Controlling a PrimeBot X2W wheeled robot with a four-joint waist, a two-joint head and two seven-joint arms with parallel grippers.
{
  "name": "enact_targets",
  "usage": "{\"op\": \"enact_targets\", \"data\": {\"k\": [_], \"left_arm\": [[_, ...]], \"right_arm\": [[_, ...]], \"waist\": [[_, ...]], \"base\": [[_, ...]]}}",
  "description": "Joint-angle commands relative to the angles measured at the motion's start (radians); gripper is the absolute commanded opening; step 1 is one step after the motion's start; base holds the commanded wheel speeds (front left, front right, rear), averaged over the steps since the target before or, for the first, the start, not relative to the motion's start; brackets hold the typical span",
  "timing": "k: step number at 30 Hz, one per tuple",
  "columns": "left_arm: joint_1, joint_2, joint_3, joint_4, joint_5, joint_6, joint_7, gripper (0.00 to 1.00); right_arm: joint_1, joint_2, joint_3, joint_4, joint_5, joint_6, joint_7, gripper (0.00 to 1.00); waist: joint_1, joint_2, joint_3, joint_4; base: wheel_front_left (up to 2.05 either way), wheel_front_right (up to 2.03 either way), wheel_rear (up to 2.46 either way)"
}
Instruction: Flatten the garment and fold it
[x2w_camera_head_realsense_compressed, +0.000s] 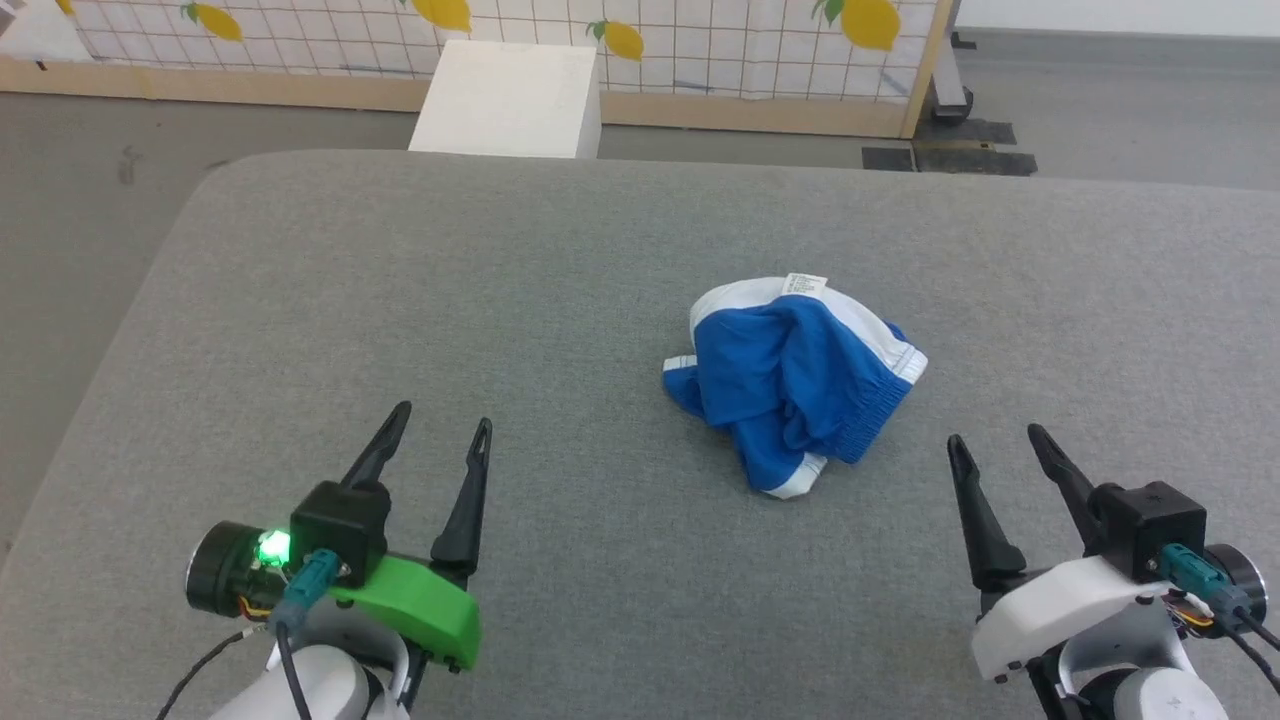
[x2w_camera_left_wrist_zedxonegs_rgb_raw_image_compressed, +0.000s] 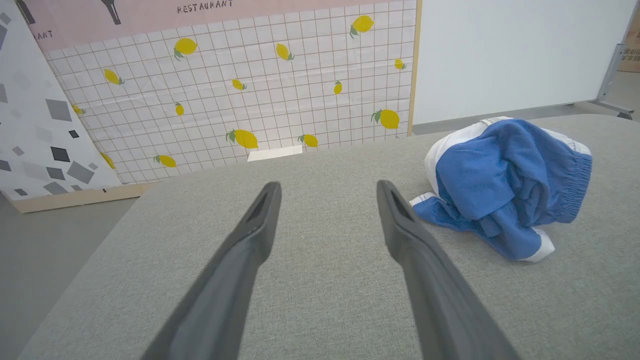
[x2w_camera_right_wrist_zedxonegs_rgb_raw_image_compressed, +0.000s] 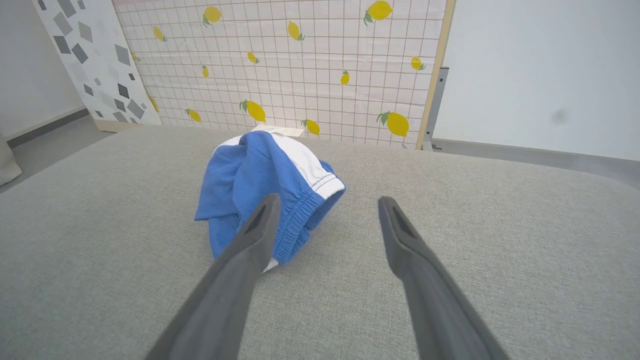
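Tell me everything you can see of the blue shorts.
The blue shorts lie crumpled in a heap on the grey padded surface; only it touches them. Soft-looking bright blue fabric, white stripes and trim. The gathered waistband is at the near right; a white label sticks out at the far edge.

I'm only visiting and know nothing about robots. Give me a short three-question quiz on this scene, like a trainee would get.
1. Fill the gap: the left gripper and the right gripper both stand ____, holding nothing.
2. Pick one: the shorts lie nearer to A) the left gripper, B) the right gripper, C) neither, they are exactly midway.
3. True or false: the shorts are spread out flat on the grey table.

Key
1. open
2. B
3. False: they lie crumpled in a heap, with the white label on the far side.
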Motion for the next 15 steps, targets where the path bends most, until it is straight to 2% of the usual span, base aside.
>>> {"op": "enact_targets", "data": {"k": [1, 8, 15], "left_arm": [[0.012, -0.001, 0.003, -0.006, -0.002, 0.002, 0.008, 1.00], [-0.096, -0.014, -0.023, -0.050, -0.026, -0.042, 0.150, 1.00], [-0.305, -0.076, -0.070, -0.017, -0.090, -0.127, 0.418, 1.00]], "right_arm": [[0.009, 0.002, 0.005, -0.007, 0.003, -0.002, 0.003, 1.00], [0.000, 0.002, 0.006, -0.029, -0.017, -0.002, 0.005, 1.00], [-0.021, 0.002, 0.006, -0.047, -0.033, -0.002, -0.012, 1.00]], "waist": [[0.0000, -0.0001, 0.010, -0.013], [0.0000, -0.0001, 0.077, -0.057], [0.0000, -0.0001, 0.183, -0.126]], "base": [[0.00, 0.00, 0.00], [0.00, 0.00, 0.00], [0.00, 0.00, 0.00]]}}
